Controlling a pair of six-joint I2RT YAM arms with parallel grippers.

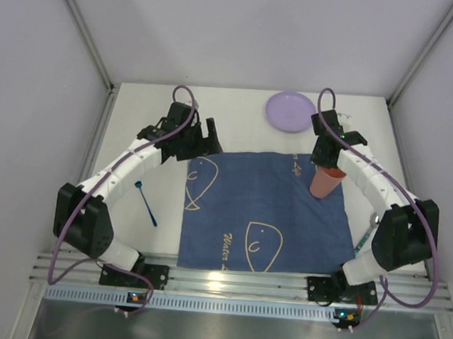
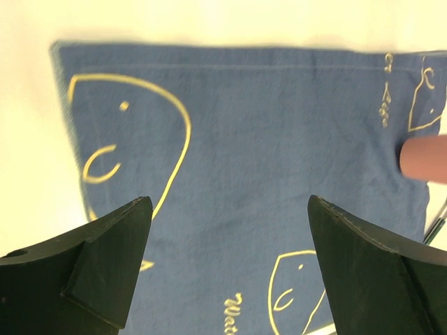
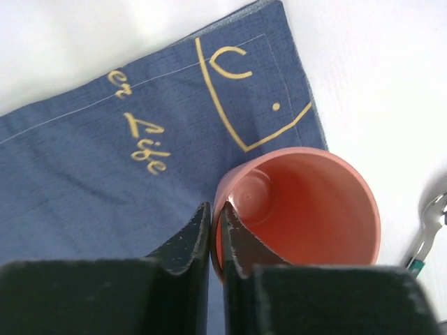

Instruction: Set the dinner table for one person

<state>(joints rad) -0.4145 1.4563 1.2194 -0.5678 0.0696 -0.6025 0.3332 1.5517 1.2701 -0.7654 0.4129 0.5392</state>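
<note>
The dinner table (image 1: 239,108) is a plain white tabletop with a dark blue cloth (image 1: 266,212) spread at its middle. My right gripper (image 1: 329,168) is shut on the rim of a salmon-pink cup (image 1: 325,183) over the cloth's far right corner. In the right wrist view one finger is inside the cup (image 3: 314,209) and one outside, the gripper (image 3: 215,208) pinching its wall. My left gripper (image 1: 206,140) hangs open at the cloth's far left corner. In the left wrist view the gripper (image 2: 229,204) has only cloth (image 2: 244,139) between its wide fingers.
A lilac plate (image 1: 288,111) lies at the back of the table. A blue-handled utensil (image 1: 146,203) lies left of the cloth. A metal spoon with a teal handle (image 1: 368,230) lies right of it, also in the right wrist view (image 3: 427,237).
</note>
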